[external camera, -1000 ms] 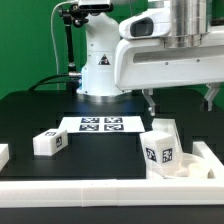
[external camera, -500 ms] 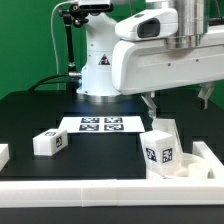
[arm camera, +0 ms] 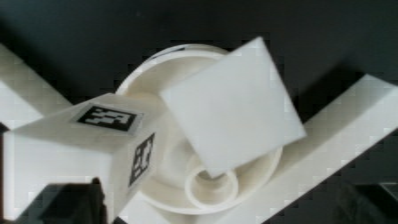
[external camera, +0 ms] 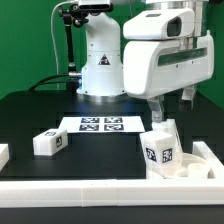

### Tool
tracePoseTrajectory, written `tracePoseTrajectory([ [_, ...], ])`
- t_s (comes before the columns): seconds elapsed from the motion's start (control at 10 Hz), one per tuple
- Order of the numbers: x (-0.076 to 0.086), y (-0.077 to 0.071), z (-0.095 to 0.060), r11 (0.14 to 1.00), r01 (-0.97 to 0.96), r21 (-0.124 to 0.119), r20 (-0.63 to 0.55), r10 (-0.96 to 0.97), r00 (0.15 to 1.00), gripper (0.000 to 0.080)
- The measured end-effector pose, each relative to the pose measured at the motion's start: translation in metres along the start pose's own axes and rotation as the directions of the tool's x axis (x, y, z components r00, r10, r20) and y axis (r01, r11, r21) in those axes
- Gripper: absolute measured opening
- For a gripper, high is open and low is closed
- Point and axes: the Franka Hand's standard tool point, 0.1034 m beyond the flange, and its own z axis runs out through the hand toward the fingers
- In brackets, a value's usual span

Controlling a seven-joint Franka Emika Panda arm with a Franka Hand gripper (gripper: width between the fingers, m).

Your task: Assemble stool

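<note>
Black tabletop [external camera: 30, 115] with a white border rail [external camera: 100, 190] along its near edge; the robot's white base stands behind the marker board [external camera: 100, 124].

Exterior view: the gripper [external camera: 174, 110] hangs above the table to the exterior view's right of the marker board. Its two fingers [external camera: 157, 108] stand wide apart with nothing between them. Below it, nearer the camera than the marker board and by the rail's corner, lies the stool's round seat [external camera: 190, 168]. An upright tagged leg [external camera: 158, 152] stands at the seat's side, and a second white block [external camera: 165, 129] rises just behind that leg. A loose leg [external camera: 50, 142] lies on its side to the exterior view's left of the marker board, well apart from the seat. Another white piece [external camera: 3, 153] is cut off by the picture edge beyond it.

Wrist view: the seat [arm camera: 178, 70] appears from above, with the tagged leg [arm camera: 116, 125] at its rim. A plain white block face [arm camera: 231, 110] crosses over the disc. Whether these parts are joined cannot be told.
</note>
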Motion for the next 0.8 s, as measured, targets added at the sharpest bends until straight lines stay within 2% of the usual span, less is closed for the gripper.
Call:
tracePoseTrajectory([
  [0.1,-0.001,0.001,0.0,0.998,0.066,-0.002,0.003,-0.066,0.998,0.0649],
  [0.3,0.0,0.003,0.001,0.96,0.275,-0.055,-0.01,-0.276,0.961,0.0649],
  [0.4,-0.004,0.0,0.004,0.946,0.322,-0.047,-0.001,-0.322,0.947,0.0649],
  [0.8,-0.005,-0.007,0.009,0.95,0.309,-0.036,0.004,-0.309,0.951,0.0649],
])
